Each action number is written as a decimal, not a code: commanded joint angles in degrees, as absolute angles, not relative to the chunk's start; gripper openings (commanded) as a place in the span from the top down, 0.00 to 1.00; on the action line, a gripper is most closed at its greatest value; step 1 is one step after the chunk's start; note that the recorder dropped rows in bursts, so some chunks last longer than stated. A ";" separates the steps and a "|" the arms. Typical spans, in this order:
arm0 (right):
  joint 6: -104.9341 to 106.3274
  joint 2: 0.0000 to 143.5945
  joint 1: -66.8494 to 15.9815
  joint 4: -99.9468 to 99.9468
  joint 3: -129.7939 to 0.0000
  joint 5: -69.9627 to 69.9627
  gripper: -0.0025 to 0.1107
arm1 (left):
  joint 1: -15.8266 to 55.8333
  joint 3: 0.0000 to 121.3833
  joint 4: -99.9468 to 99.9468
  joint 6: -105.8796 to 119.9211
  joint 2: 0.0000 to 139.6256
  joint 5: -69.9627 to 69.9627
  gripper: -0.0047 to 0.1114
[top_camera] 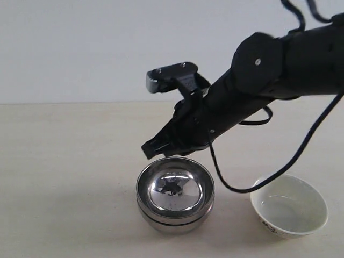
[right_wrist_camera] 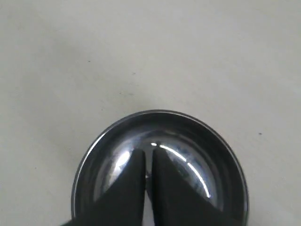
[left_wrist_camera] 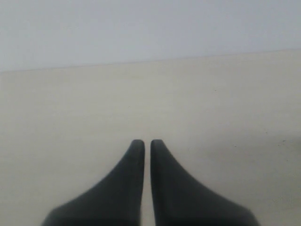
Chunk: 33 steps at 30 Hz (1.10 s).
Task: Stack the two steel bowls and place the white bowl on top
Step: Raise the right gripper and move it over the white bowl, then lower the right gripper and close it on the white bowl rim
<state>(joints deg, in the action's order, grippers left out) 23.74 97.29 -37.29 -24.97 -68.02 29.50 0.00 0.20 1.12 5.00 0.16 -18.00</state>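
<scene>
The two steel bowls (top_camera: 175, 194) sit nested one inside the other at the front middle of the table; a dark seam on the outside shows where they meet. In the right wrist view the top steel bowl (right_wrist_camera: 202, 141) lies right under the camera. My right gripper (top_camera: 149, 150) (right_wrist_camera: 147, 153) hovers just above the stack's far rim, shut and empty. The white bowl (top_camera: 289, 206) stands upright to the right of the stack, apart from it, with dark marks low on its wall. My left gripper (left_wrist_camera: 147, 142) is shut and empty over bare table.
The pale table (top_camera: 64, 161) runs back to a plain light wall (top_camera: 80, 48). A black cable (top_camera: 301, 153) hangs from the right arm and loops down close to the white bowl's far rim.
</scene>
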 commanded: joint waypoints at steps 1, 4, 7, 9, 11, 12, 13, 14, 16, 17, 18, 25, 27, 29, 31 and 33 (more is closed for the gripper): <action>17.92 92.29 -34.16 -19.23 -68.48 33.67 0.98 | -0.06 0.00 1.02 4.53 0.00 -18.13 0.92; 14.38 90.62 -31.45 -14.54 -68.48 38.14 0.98 | -0.06 0.00 1.02 4.53 0.00 -18.13 0.92; 13.26 90.39 -28.21 -11.56 -68.48 43.46 0.98 | -0.06 0.00 1.02 4.53 0.00 -18.13 0.92; 11.81 90.49 -25.86 -9.43 -68.48 45.56 0.98 | -0.06 0.00 1.02 4.53 0.00 -18.13 0.92; 9.51 90.49 -23.39 -8.02 -68.48 45.87 0.98 | -0.06 0.00 1.02 4.53 0.00 -18.13 0.92; 9.27 90.49 -22.19 -8.02 -68.48 46.15 0.98 | -0.06 0.00 1.02 4.53 0.00 -18.13 0.92; 9.27 90.49 -21.34 -8.02 -68.48 46.69 0.98 | -0.06 0.00 1.02 4.53 0.00 -18.13 0.92; 9.41 90.49 -20.08 -7.89 -68.48 47.85 0.98 | -0.06 0.00 1.02 4.53 0.00 -18.13 0.92; 9.41 90.49 -18.23 -7.38 -68.48 49.95 0.98 | -0.06 0.00 1.02 4.53 0.00 -18.13 0.92; 9.41 90.49 -17.38 -6.85 -68.48 51.02 0.98 | -0.06 0.00 1.02 4.53 0.00 -18.13 0.92; 9.68 90.49 -16.70 -6.04 -68.48 51.91 0.98 | -0.06 0.00 1.02 4.53 0.00 -18.13 0.92; 10.33 90.49 -14.23 0.42 -66.85 55.39 0.98 | -0.06 0.00 1.02 4.53 0.00 -18.13 0.92; 10.82 90.76 -14.23 1.42 -64.84 53.87 0.97 | -0.06 0.00 1.02 4.53 0.00 -18.13 0.92; 10.92 91.50 -14.23 2.28 -63.12 51.67 0.92 | -0.06 0.00 1.02 4.53 0.00 -18.13 0.92; 10.92 92.36 -14.23 2.28 -62.53 50.45 0.81 | -0.06 0.00 1.02 4.53 0.00 -18.13 0.92; 10.92 93.16 -14.23 2.28 -62.27 49.50 0.66 | -0.06 0.00 1.02 4.53 0.00 -18.13 0.92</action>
<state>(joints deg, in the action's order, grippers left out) 10.39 92.45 -14.66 1.47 -62.73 51.32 0.00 0.20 1.12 5.00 0.16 -18.00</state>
